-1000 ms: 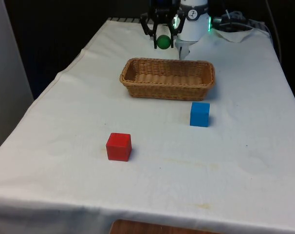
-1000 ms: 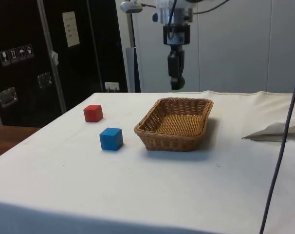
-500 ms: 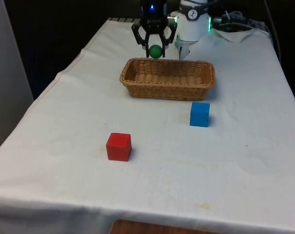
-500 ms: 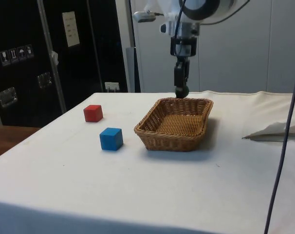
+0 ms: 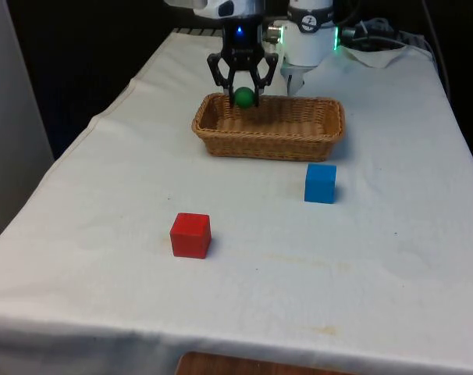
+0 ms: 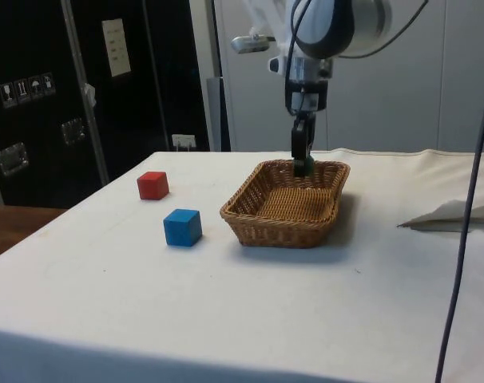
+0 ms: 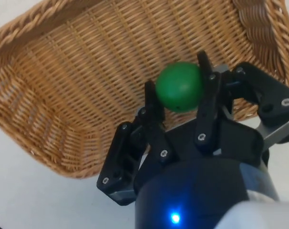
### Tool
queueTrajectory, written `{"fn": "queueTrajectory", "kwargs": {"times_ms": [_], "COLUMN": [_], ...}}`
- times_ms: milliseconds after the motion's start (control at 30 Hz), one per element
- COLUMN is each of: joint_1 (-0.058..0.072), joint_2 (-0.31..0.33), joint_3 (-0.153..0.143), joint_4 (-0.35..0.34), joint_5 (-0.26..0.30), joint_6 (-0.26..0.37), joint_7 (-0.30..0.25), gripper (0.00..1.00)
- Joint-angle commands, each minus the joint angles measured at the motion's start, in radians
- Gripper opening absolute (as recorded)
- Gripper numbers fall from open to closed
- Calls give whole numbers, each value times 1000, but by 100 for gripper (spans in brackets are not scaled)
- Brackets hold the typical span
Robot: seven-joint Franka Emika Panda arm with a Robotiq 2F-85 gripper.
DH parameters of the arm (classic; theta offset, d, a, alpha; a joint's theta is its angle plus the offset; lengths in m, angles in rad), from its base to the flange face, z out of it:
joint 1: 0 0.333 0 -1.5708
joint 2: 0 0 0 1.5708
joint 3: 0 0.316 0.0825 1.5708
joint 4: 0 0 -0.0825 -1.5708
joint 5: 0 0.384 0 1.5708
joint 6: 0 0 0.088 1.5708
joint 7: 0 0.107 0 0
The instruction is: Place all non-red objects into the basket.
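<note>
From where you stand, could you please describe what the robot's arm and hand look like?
The arm is white with rounded, glossy joint housings and dark bands at the seams. Black cables hang beside it. The hand is black, with two slim fingers on jointed linkages held by small silver screws, mounted on a dark rounded body.

We count 1 wicker basket [image 5: 268,127] and 2 cubes on the table, and 1 green ball in the gripper. That's 1 red cube [image 5: 190,235] and 1 blue cube [image 5: 320,183].
</note>
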Motion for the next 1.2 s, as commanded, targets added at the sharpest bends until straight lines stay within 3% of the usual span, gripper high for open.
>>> {"fn": "queueTrajectory", "kwargs": {"times_ms": [0, 67, 100, 133, 333, 367, 400, 600, 633, 667, 833, 900, 933, 967, 1067, 1133, 1167], "joint_1": [2, 2, 0, 2, -3, 0, -4, -9, 0, -10, -14, -15, 0, -15, -16, -16, -15], "joint_2": [-5, 11, 20, 18, 62, 70, 74, 109, 115, 114, 146, 153, 174, 157, 167, 171, 171], "joint_3": [12, 18, 5, 22, 50, 30, 57, 77, 50, 80, 87, 89, 64, 90, 91, 92, 92], "joint_4": [-11, -10, 0, -9, -4, 3, -1, 10, 18, 13, 35, 40, 45, 43, 49, 52, 52], "joint_5": [42, 55, 20, 61, 82, 43, 87, 102, 59, 106, 108, 110, 80, 113, 120, 124, 125], "joint_6": [22, 34, 17, 38, 70, 56, 75, 80, 64, 80, 68, 67, 64, 66, 64, 64, 64], "joint_7": [-28, -35, -14, -39, -44, -20, -44, -46, -20, -47, -46, -47, -22, -48, -53, -57, -58], "gripper": [0, 0, 0, 0, 0, 0, 0, 0, 0, 0, 0, 16, 25, 25, 55, 88, 97]}}
